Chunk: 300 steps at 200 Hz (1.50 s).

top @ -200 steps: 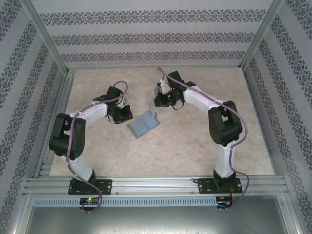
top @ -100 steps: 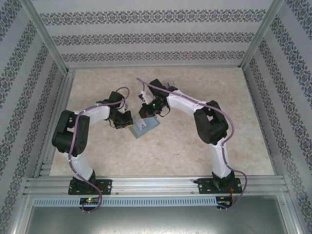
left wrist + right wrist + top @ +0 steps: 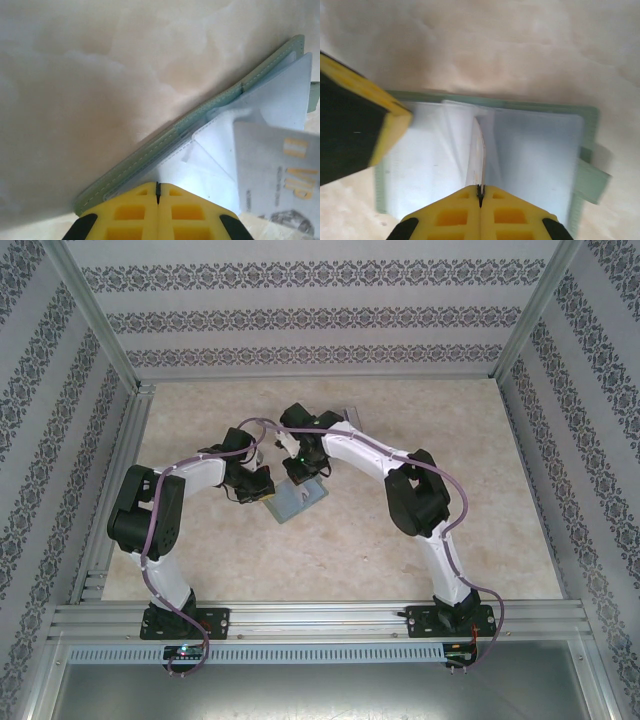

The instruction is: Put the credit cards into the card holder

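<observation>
from above, the small flat grey-green folding card holder (image 3: 290, 505) lies open on the beige marbled table (image 3: 480, 540), near its middle. both arms bend inward over it. the left gripper (image 3: 268, 492) is at the holder's left corner and the right gripper (image 3: 304, 480) is at its far edge, so the two are close beside each other.

in the left wrist view, the yellow fingers of the left gripper (image 3: 157, 186) are pressed together, with a thin dark line between the tips. they sit over the near corner of the card holder (image 3: 165, 142), whose stitched green edge runs diagonally across the picture. i cannot tell if they pinch the holder or only rest on it. on the pale inner pockets there is a thin light grey plastic credit card (image 3: 280, 170) with gold letters (they read "vip").

in the right wrist view, the right gripper (image 3: 480, 189) is closed on the credit card (image 3: 478, 150), seen edge-on as a thin pale line. the card stands upright at the centre fold of the open card holder (image 3: 535, 145), between its two pale panels. a small green tab (image 3: 592, 180) sticks out at the holder's right side. a black and yellow finger (image 3: 385, 132) of the left gripper lies over the left panel.
</observation>
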{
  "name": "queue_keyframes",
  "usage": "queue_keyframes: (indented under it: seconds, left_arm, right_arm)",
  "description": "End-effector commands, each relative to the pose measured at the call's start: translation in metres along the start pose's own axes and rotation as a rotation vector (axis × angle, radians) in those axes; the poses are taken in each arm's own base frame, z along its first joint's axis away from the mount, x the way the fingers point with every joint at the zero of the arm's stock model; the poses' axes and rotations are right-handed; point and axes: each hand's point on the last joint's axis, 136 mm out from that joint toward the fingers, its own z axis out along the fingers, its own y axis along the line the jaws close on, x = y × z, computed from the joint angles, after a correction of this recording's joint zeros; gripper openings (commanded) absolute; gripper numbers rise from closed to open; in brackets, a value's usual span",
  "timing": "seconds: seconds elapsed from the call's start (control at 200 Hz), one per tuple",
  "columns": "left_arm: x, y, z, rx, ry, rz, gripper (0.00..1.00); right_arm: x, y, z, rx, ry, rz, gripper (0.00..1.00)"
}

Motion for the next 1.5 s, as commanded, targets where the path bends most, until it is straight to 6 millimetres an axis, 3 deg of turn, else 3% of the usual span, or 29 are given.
queue_keyframes:
  seconds: [0.0, 0.095, 0.16, 0.5, 0.58, 0.804, 0.889, 0.989, 1.094, 1.299, 1.349, 1.494]
  left_arm:
    - [0.015, 0.024, 0.014, -0.082, 0.043, -0.021, 0.05]
    - [0.015, 0.023, 0.011, -0.082, 0.041, -0.016, 0.05]
    - [0.015, 0.021, 0.008, -0.082, 0.037, -0.011, 0.05]
    - [0.011, 0.015, -0.005, -0.084, 0.007, 0.022, 0.05]
    - [0.009, 0.014, -0.005, -0.08, 0.004, 0.023, 0.05]
    - [0.012, 0.019, -0.002, -0.095, 0.006, 0.017, 0.05]
    - [0.014, 0.022, -0.002, -0.103, 0.011, 0.016, 0.05]
    - [0.015, 0.023, -0.002, -0.104, 0.011, 0.016, 0.03]
    - [0.014, 0.02, -0.009, -0.11, -0.001, 0.025, 0.03]
    - [0.003, -0.002, -0.042, -0.087, -0.073, 0.052, 0.13]
    - [0.0, -0.009, -0.05, -0.077, -0.091, 0.056, 0.19]
    - [-0.003, -0.033, -0.056, -0.023, -0.106, 0.067, 0.26]
  right_arm:
    - [0.01, -0.05, -0.016, 0.243, 0.039, -0.022, 0.02]
    - [0.006, -0.06, -0.03, 0.24, -0.006, 0.01, 0.01]
    - [0.003, -0.055, -0.04, 0.176, -0.046, 0.032, 0.02]
    - [-0.016, 0.015, -0.1, -0.309, -0.24, 0.073, 0.02]
    - [-0.018, 0.031, -0.095, -0.397, -0.219, 0.063, 0.02]
    - [-0.011, 0.05, -0.04, -0.33, -0.1, 0.013, 0.02]
    - [-0.012, 0.045, -0.027, -0.266, -0.076, -0.005, 0.02]
    - [-0.016, 0.019, -0.017, -0.224, -0.075, 0.031, 0.01]
    - [-0.022, 0.001, -0.024, -0.347, -0.133, 0.105, 0.01]
    - [-0.031, -0.014, -0.054, -0.611, -0.242, 0.222, 0.01]
    - [-0.031, -0.02, -0.055, -0.626, -0.253, 0.239, 0.01]
    - [-0.028, -0.028, -0.048, -0.636, -0.241, 0.252, 0.01]
